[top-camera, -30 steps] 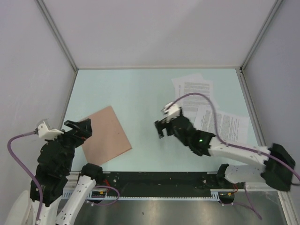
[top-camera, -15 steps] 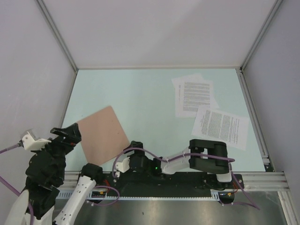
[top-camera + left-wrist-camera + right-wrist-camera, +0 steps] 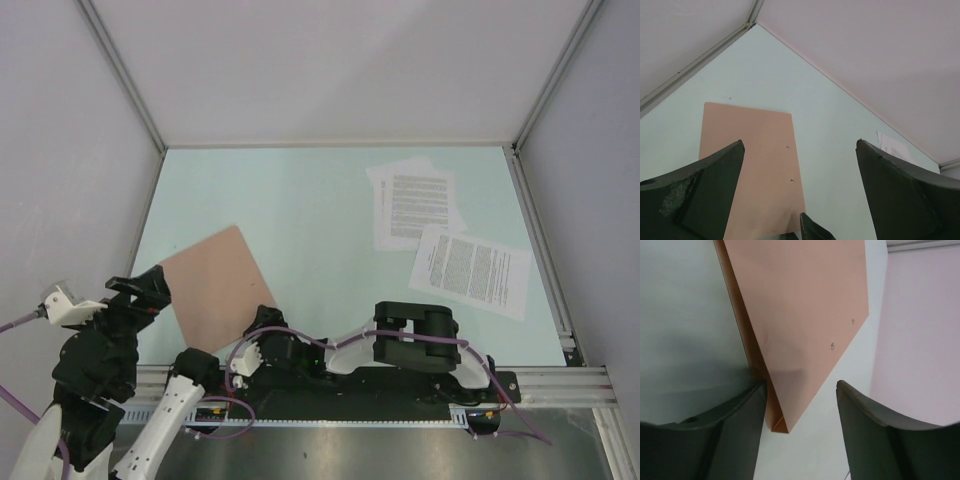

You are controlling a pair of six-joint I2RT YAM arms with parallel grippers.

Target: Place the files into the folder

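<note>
From my station, the folder [image 3: 215, 285] lies shut and flat on the pale green counter [image 3: 300, 220], in the near left part and turned at an angle to the counter's edges. The files [image 3: 415, 205] are all outside it, on the far right of the counter and well apart from the folder. A small overlapping stack sits text side up nearer the back wall. A single printed sheet [image 3: 470, 270] lies just in front of it and overlaps its near right corner. The folder is plain salmon-brown card with no print. Two small metal dots [image 3: 831, 345] show on its upper face in both wrist views. In the right wrist view I see a doubled edge running down to one sharp corner [image 3: 780, 426]. The left pincer [image 3: 148, 285] hovers at the folder's near left edge. Its fingers [image 3: 705, 195] are spread wide with nothing between them, and the folder shows flat below in the gap. The right arm is folded low across the front rail. The right pincer [image 3: 262, 322] is at the folder's near right corner and is also spread. That corner lies in the gap between its fingers [image 3: 875, 440], not pinched. I can't tell whether the left-hand finger in that view touches the card edge.
</note>
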